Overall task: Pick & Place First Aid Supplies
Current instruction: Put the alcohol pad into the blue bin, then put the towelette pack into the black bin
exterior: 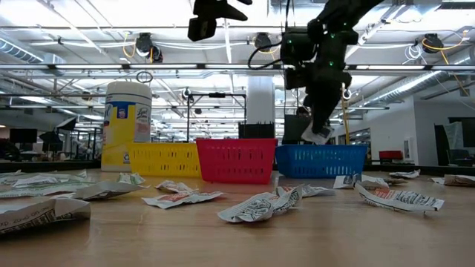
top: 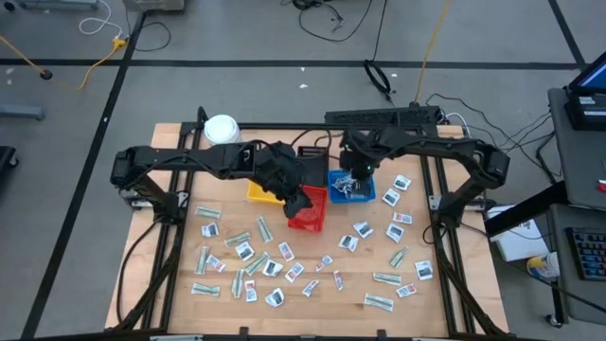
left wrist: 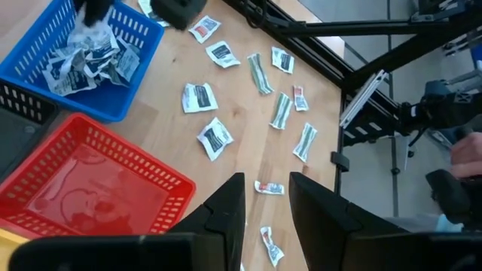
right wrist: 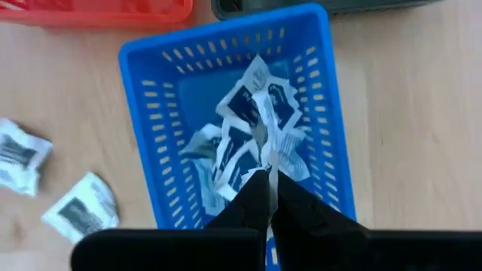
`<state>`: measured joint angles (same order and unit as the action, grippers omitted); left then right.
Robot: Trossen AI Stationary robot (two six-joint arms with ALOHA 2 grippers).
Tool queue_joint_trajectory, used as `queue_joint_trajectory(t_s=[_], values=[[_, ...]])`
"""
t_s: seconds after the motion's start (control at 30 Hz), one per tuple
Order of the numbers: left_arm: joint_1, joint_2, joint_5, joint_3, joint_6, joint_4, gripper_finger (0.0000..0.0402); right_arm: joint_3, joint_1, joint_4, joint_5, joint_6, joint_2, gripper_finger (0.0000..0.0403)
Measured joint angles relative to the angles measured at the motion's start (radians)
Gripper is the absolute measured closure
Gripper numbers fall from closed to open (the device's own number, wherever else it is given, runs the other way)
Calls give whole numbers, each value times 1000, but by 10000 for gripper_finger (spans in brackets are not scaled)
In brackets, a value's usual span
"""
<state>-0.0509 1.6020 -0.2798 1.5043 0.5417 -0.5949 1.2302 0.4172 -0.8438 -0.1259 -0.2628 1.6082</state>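
Note:
My right gripper (right wrist: 269, 184) hangs over the blue tray (top: 333, 176), shut on a white packet with dark print (exterior: 318, 136). Several such packets (right wrist: 241, 143) lie heaped in that tray. My left gripper (left wrist: 267, 203) is above the red tray (left wrist: 143, 169); it is open with nothing between its fingers. Many more packets, white squares and pale green wrappers (top: 246, 251), lie flat and scattered over the near half of the wooden table (top: 180, 313). My right gripper pinches the white packet by one edge (right wrist: 273, 159) between its two fingertips. The fingers come steeply from above. The packet hangs below them, just above the blue tray's rim (exterior: 320, 148); whether it touches the heap below, I cannot tell.
A yellow tray (top: 258, 192) stands left of the red one, and a black tray (left wrist: 19, 113) sits behind them. A white jar with a yellow label (exterior: 128, 122) stands at the far left. Black frame rails (top: 443, 237) run along both table sides.

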Motion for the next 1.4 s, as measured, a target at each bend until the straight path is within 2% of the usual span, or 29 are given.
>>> queue_joint_trajectory(t_s=[0.17, 0.5, 0.63, 0.87, 1.07, 1.27, 1.4], values=[[0, 0, -8, 0, -7, -5, 293, -19, -19, 21, 49, -4, 0, 373], [0, 0, -11, 0, -14, -7, 293, -20, -13, 42, 21, 72, -11, 222], [0, 0, -11, 0, -24, -8, 293, -20, -13, 44, 32, 181, -21, 187], [0, 0, -37, 0, -24, -10, 293, -20, -10, -39, 215, 468, -99, 177], [-1, 0, -37, 0, -16, -8, 293, -20, -8, -154, 306, 857, -154, 177], [-1, 0, -37, 0, 22, -4, 293, -36, 9, -295, 313, 1097, -158, 183], [-1, 0, -37, 0, 22, -2, 293, -102, 29, -352, 312, 1208, -158, 193]])
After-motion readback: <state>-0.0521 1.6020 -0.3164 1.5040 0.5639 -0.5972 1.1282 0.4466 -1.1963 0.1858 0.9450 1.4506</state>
